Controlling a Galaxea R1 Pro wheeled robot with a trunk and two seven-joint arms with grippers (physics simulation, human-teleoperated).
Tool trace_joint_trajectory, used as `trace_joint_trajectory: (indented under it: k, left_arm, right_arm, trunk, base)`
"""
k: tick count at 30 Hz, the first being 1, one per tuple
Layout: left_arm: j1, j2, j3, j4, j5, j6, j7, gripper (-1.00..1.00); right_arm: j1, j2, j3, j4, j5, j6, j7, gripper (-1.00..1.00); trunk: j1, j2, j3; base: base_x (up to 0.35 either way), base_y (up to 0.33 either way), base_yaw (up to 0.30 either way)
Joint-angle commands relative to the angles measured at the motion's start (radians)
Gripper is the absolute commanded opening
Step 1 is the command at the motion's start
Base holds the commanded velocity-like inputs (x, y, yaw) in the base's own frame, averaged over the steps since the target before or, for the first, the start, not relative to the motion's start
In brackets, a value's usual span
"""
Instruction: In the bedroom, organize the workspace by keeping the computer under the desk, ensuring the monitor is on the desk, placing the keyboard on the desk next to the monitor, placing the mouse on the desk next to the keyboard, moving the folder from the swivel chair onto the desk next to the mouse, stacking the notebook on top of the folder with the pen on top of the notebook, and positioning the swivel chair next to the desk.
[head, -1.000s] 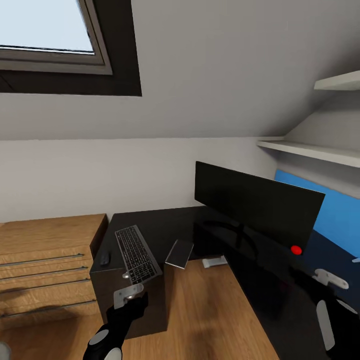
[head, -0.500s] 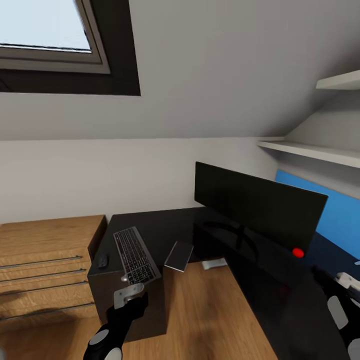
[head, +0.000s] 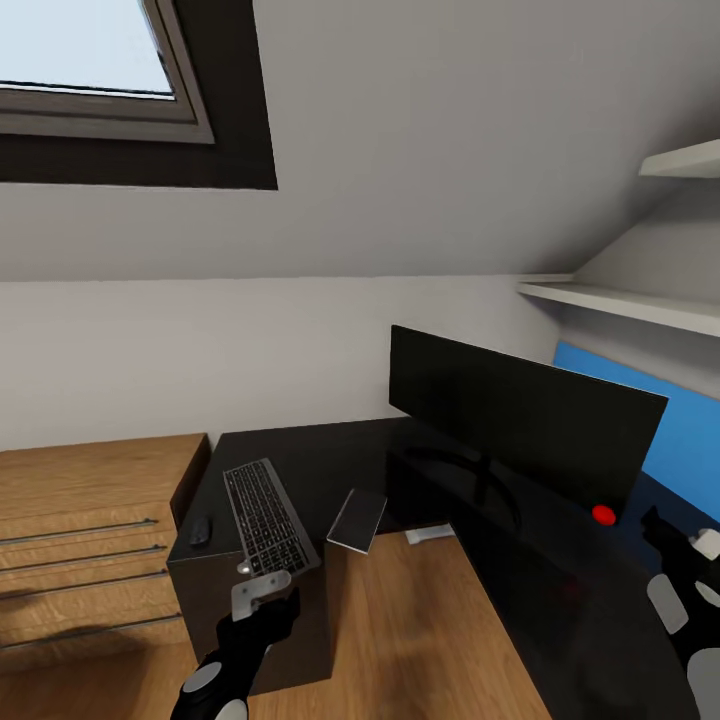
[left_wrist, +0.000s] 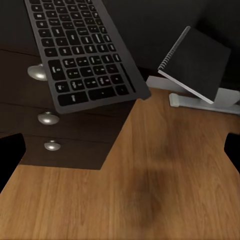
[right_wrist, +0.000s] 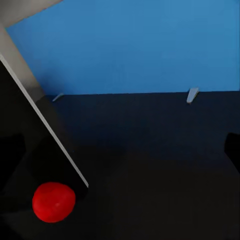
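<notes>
Keyboard (head: 265, 516) overhangs the desk (head: 330, 455) edge; left gripper (head: 262, 592), fingers spread and empty, probably needs to nudge it back toward the monitor (head: 520, 420).

Left pincer (head: 262, 592) gapes wide; right pincer (head: 700, 545) reaches forward, also spread.

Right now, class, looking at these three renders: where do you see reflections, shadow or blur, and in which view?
Head view: the glossy black desk mirrors the monitor and its stand. Left wrist view: a soft dark smudge of shadow lies on the wooden floor, while the keyboard keys stay sharp. Right wrist view: the red dot looks soft-edged and the desk top is nearly featureless.
</notes>
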Motion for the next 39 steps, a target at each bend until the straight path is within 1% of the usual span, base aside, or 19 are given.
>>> trace_joint_trajectory:
  k: [1,4,5,6,9,12,17,23,27,31,33,39]
  left_arm:
    - [-0.001,0.000,-0.003,0.001,0.005,0.003,0.008,1.00]
    - [-0.001,-0.001,-0.005,0.004,0.005,0.003,0.008,1.00]
    - [-0.001,-0.001,-0.026,0.005,0.006,0.002,0.008,1.00]
    - [-0.001,-0.001,-0.035,0.005,0.006,0.002,0.008,1.00]
    - [-0.001,0.000,-0.058,0.006,0.006,0.001,0.009,1.00]
    - [-0.001,0.000,-0.069,0.006,0.005,0.001,0.009,1.00]
    - [-0.001,0.000,-0.074,0.006,0.006,0.001,0.009,1.00]
    - [-0.001,0.000,-0.075,0.006,0.005,0.000,0.009,1.00]
    - [-0.001,0.000,-0.075,0.006,0.005,-0.001,0.010,1.00]
    - [-0.001,0.001,-0.076,0.006,0.003,-0.002,0.012,1.00]
    - [-0.001,0.000,-0.076,0.006,0.004,-0.002,0.011,1.00]
    - [-0.001,0.000,-0.077,0.006,0.004,-0.002,0.011,1.00]
  right_arm:
    - [-0.001,0.001,0.001,-0.001,-0.009,-0.006,0.000,1.00]
    - [-0.001,0.002,0.002,-0.006,-0.009,-0.008,0.001,1.00]
    - [-0.001,0.005,0.002,-0.009,-0.010,-0.007,0.001,1.00]
    - [-0.001,0.006,0.003,-0.009,-0.010,-0.007,0.001,1.00]
    - [-0.001,0.007,0.002,-0.010,-0.010,-0.007,0.001,1.00]
    - [-0.001,0.010,0.002,-0.010,-0.010,-0.008,0.001,1.00]
    - [-0.001,0.033,0.001,-0.015,-0.007,-0.020,0.000,1.00]
    - [-0.001,0.046,0.002,-0.017,-0.008,-0.036,-0.003,1.00]
    - [-0.001,0.048,0.001,-0.017,-0.009,-0.036,-0.005,1.00]
    - [0.000,0.048,0.000,-0.014,-0.008,-0.083,-0.002,1.00]
    - [0.000,0.045,-0.001,-0.011,-0.008,-0.111,-0.004,1.00]
    - [0.001,0.042,-0.002,-0.009,-0.009,-0.123,-0.006,1.00]
  trunk:
    - [0.000,-0.001,-0.001]
    - [0.000,-0.001,-0.001]
    - [0.000,-0.001,-0.001]
    - [0.000,-0.001,-0.001]
    - [0.000,-0.001,-0.001]
    - [0.000,-0.001,-0.001]
    - [0.000,-0.001,-0.001]
    - [0.000,-0.001,-0.001]
    - [0.000,-0.001,-0.001]
    - [0.000,-0.001,-0.001]
    - [0.000,-0.001,-0.001]
    - [0.000,-0.001,-0.001]
  base:
    - [0.006,0.000,0.000]
    - [0.003,0.000,0.000]
    - [0.000,0.000,0.000]
    - [0.000,0.000,0.000]
    - [0.000,0.000,0.000]
    - [0.000,0.000,0.000]
    - [0.000,0.000,0.000]
    - [0.058,0.000,0.000]
    - [0.258,0.000,0.000]
    - [0.252,-0.156,0.000]
    - [0.083,-0.063,0.000]
    - [0.026,-0.020,0.000]
